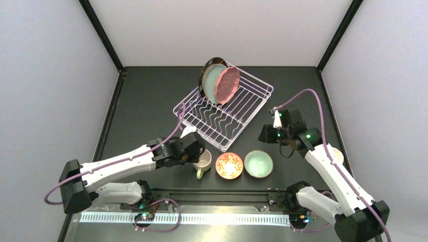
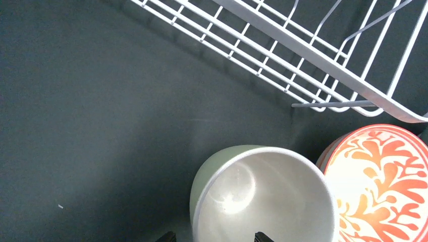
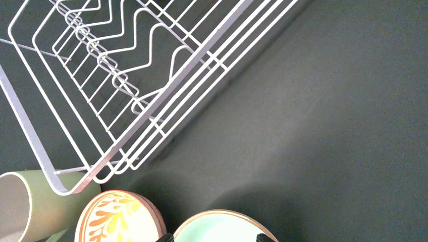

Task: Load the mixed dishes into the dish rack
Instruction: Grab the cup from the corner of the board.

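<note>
**Three plates racked, mug and two bowls on tabletop, both grippers open**

Dish rack (image 1: 224, 113), white wire, sits angled mid tabletop (image 1: 146, 101). Three plates stand on edge in its far corner, leaning together. Dark-rimmed plate (image 1: 206, 74) is at the back, teal plate (image 1: 214, 79) in the middle, pink plate (image 1: 228, 84) in front. The rest of the rack's wavy dividers are bare.

A row of three lies on the tabletop just in front of the rack's near corner. From left to right: cream mug (image 1: 204, 161), red-orange bowl (image 1: 229, 165), mint bowl (image 1: 258, 164). All are upright with the mouth up. Mug and red-orange bowl are close together; whether they touch, cannot tell.

Left gripper (image 1: 198, 153) is over the cream mug with its jaws spread wide and nothing held. In the left wrist view the gripper (image 2: 213, 237) shows only its two dark fingertips at the bottom edge. One is outside the mug's (image 2: 262, 201) wall and one is over its opening. Contact with the rim, cannot tell. The mug's outside looks pale green and the inside glossy cream. The red-orange bowl (image 2: 383, 181) is just beside it, and the rack (image 2: 303, 50) corner is beyond.

Right gripper (image 1: 264, 134) hangs between the rack's right side and the mint bowl, jaws wide apart, empty. In the right wrist view its fingertips (image 3: 166, 237) sit above the mint bowl's (image 3: 222, 229) far rim, with the red-orange bowl (image 3: 118, 219) and mug (image 3: 25, 206) to the left.
</note>
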`<state>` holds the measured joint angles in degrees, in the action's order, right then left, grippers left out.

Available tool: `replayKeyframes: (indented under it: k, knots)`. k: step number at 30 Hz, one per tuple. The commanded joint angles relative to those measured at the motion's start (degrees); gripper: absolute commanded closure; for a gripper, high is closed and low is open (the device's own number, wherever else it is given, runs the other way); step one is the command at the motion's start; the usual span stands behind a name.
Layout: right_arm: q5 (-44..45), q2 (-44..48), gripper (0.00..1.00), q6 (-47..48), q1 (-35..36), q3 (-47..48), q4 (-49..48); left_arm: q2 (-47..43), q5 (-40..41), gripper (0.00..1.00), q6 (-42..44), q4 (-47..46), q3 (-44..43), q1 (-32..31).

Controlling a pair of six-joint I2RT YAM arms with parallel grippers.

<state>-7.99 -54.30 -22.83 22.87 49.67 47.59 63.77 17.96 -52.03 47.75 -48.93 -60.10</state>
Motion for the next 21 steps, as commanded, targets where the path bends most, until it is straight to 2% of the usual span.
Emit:
replayKeyframes:
  k: [1,6,8,11,17,21]
  knots:
    - [-0.6,-1.2,0.07,1.2,0.4,2.2,-1.0,2.7,0.6,0.12,0.7,-3.1,0.3,-0.3]
    - [-0.8,-2.0,0.07,1.4,0.4,2.9,-1.3,3.8,1.8,0.13,0.3,-4.6,2.1,-0.3]
    - [-0.9,-2.1,0.07,1.5,0.4,3.0,-1.4,4.0,2.0,0.17,0.0,-5.4,3.0,-0.3]
    - [-0.8,-2.6,0.07,2.0,0.4,3.1,-1.1,4.8,1.7,0.32,-0.2,-7.1,4.5,-0.3]
    - [-1.1,-3.3,0.07,2.7,0.4,3.7,-0.7,7.2,2.0,0.53,-0.8,-10.0,6.0,-0.3]
    - [-1.0,-3.9,0.07,3.7,0.4,4.9,0.3,8.4,2.6,0.82,-1.1,-11.1,5.5,-0.3]
